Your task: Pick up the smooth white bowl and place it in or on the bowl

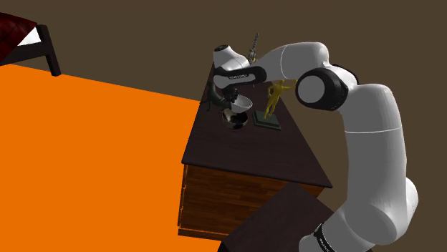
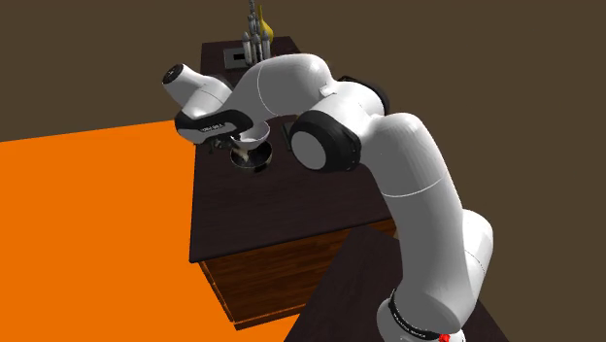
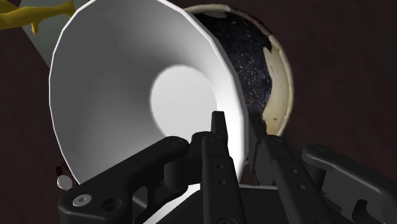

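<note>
The claw (image 3: 238,130) is closed on the rim of the white bowl (image 3: 146,95), with one finger inside the wall and the other outside. The bowl hangs tilted, its hollow turned toward the wrist camera. Just behind it is the dark bowl (image 3: 254,57), speckled inside with a cream rim.

In the shoulder view the dark bowl (image 1: 233,120) sits on the table (image 1: 236,154). The white bowl (image 1: 240,104) is held just over it, at its twelve o'clock. Whether the two touch cannot be told.

A yellow figurine (image 1: 275,97) on a flat base stands near both bowls, at their three o'clock. Orange floor (image 1: 86,157) spreads out at the table's nine o'clock. The corner of a bed (image 1: 21,36) shows well apart, at about ten o'clock.

In the second exterior view the white bowl (image 2: 248,146) hangs under the wrist, with the dark bowl (image 2: 254,161) at its six o'clock.
</note>
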Robot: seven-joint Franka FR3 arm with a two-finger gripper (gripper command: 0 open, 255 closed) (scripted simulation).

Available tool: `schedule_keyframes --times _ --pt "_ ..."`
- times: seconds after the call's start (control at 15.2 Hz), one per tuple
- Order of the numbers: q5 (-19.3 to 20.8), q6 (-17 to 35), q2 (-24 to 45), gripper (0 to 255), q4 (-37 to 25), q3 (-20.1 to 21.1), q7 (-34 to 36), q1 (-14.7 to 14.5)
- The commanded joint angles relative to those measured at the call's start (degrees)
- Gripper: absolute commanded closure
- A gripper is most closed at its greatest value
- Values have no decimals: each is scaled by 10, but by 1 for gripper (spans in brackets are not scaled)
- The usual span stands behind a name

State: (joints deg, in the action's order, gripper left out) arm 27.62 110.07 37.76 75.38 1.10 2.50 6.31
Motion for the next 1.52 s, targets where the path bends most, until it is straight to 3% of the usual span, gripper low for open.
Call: schedule_keyframes --times 0.0,0.73,0.79,1.12,1.45 --pt "2 10 7 255 4 0 5 0" --pt "5 27 16 255 13 -2 13 0" --pt "5 27 16 0 13 -2 14 0" --pt "5 27 16 0 13 -2 14 0" --pt "-3 -30 -3 0 -21 5 6 -16"
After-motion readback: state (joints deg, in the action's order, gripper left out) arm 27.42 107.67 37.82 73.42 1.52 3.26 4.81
